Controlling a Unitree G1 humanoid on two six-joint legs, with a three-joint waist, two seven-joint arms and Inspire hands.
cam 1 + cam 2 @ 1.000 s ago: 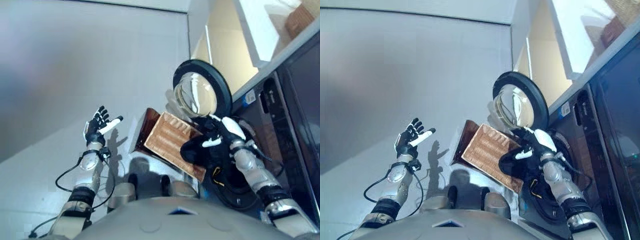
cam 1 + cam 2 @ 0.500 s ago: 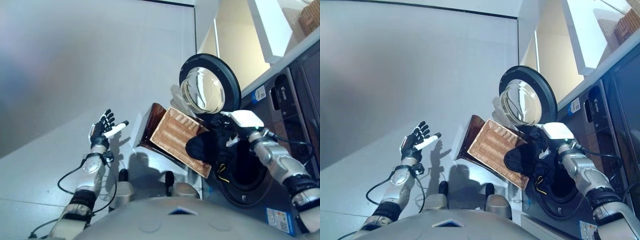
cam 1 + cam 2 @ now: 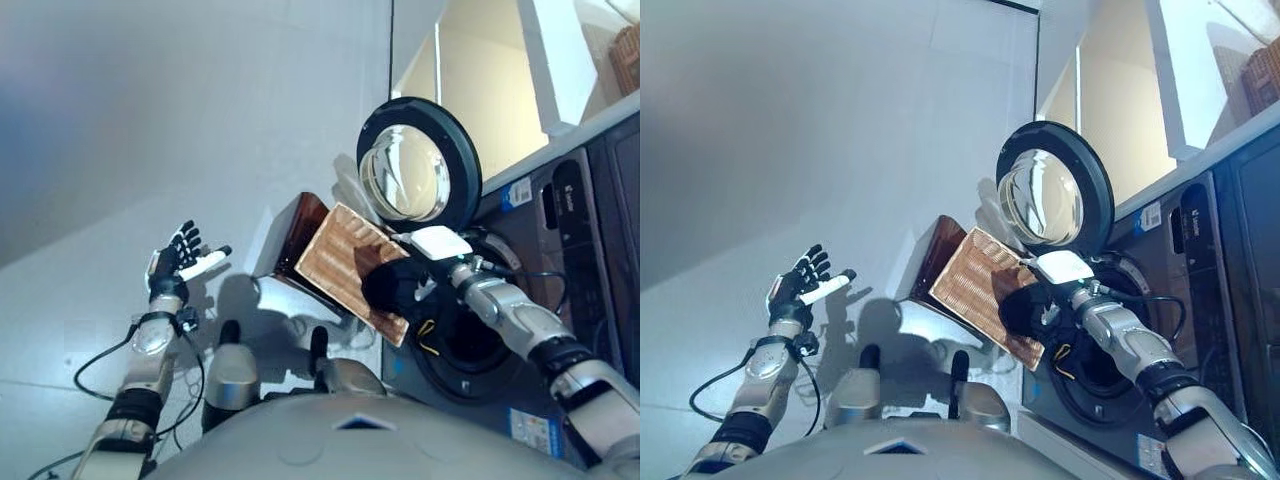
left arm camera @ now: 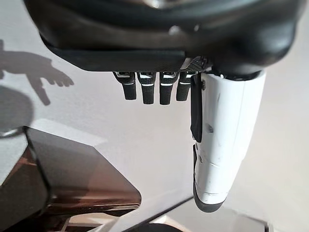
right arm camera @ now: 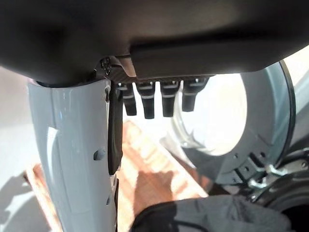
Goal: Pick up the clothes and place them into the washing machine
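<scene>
A dark garment hangs bunched at the corner of the wicker basket, just outside the washing machine's drum opening. My right hand is right above it with its white-covered thumb and fingers straight; the garment shows past them, close under the hand. Whether it rests on the basket or against the hand is unclear. The round glass door stands swung open beyond the hand. Off to the left over the floor, my left hand is raised, open and empty.
The wicker basket rests on a glossy brown stand between me and the machine, the stand's side facing the left hand. The dark front of the washing machine runs along the right. Pale bare floor lies to the left.
My right hand has drawn back from the drum opening towards the basket, the dark garment staying under it. The left hand has drifted slightly outward. The camera has shifted.
</scene>
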